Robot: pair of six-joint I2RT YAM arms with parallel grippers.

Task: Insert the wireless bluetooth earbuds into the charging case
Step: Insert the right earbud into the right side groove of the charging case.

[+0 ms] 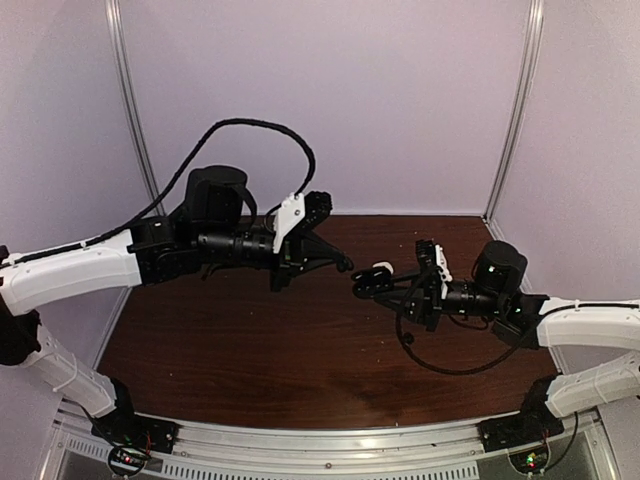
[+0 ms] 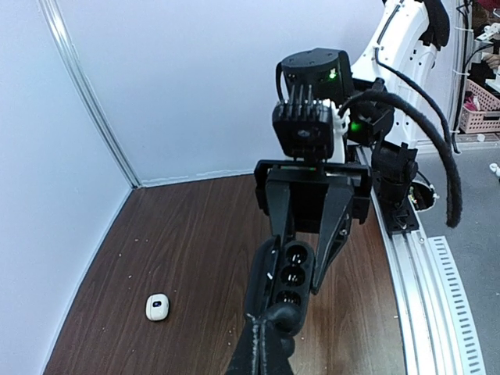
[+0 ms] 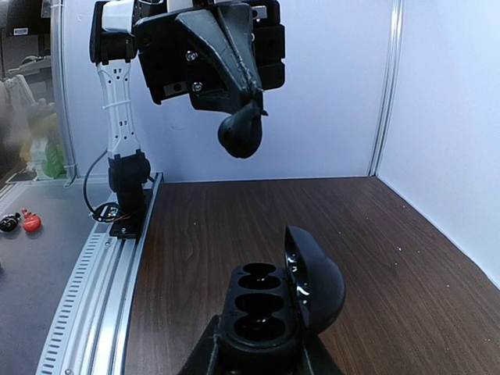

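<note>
My right gripper (image 1: 372,284) is shut on an open black charging case (image 3: 262,308), held above the table with its lid (image 3: 316,281) swung up to the right. The dark sockets of the case (image 2: 291,275) face upward. My left gripper (image 1: 345,265) is shut on a black rounded earbud (image 3: 241,134), which hangs above and beyond the case in the right wrist view. In the left wrist view the earbud (image 2: 286,316) sits at my fingertips, just short of the case's nearest socket. The two grippers almost meet over the middle of the table.
A small white rounded case (image 2: 157,306) lies on the brown table (image 1: 250,350), and shows as a white shape (image 1: 381,267) behind the right gripper. White walls close off the left, back and right. An aluminium rail (image 1: 330,440) runs along the near edge.
</note>
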